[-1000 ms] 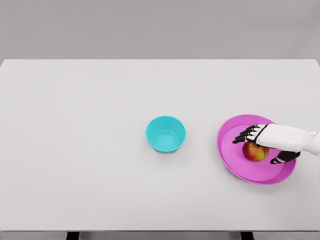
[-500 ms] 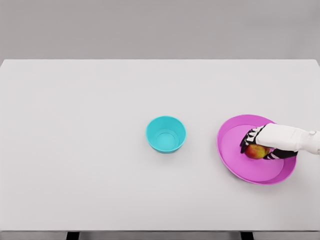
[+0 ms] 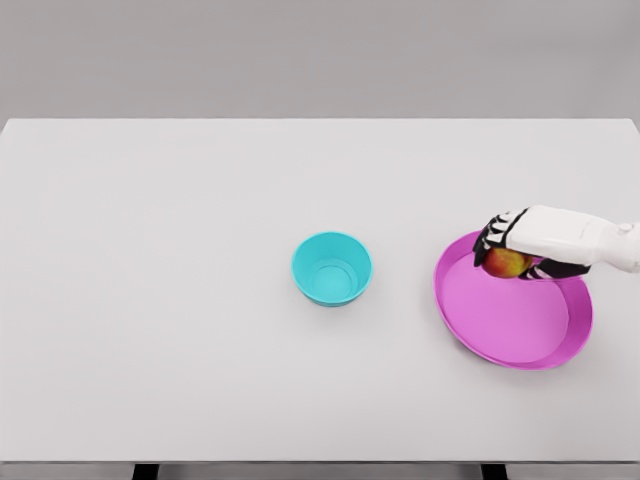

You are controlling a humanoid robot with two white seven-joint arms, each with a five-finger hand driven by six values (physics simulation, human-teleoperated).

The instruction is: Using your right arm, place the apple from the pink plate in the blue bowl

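Observation:
A red-yellow apple (image 3: 506,264) is held in my right hand (image 3: 510,252), whose black fingers are curled around it from above. The hand and apple hang above the far part of the pink plate (image 3: 510,325), lifted off its surface. The white forearm comes in from the right edge. The blue bowl (image 3: 332,268) stands upright at the table's middle, to the left of the plate, with nothing in it. My left arm does not show.
The white table (image 3: 180,300) fills the view, with its front edge at the bottom and its far edge against a grey wall. A gap of bare table separates the bowl from the plate.
My right hand shut its fingers on the apple, then lifted it off the plate and moved it up and slightly left. The plate's middle now shows bare.

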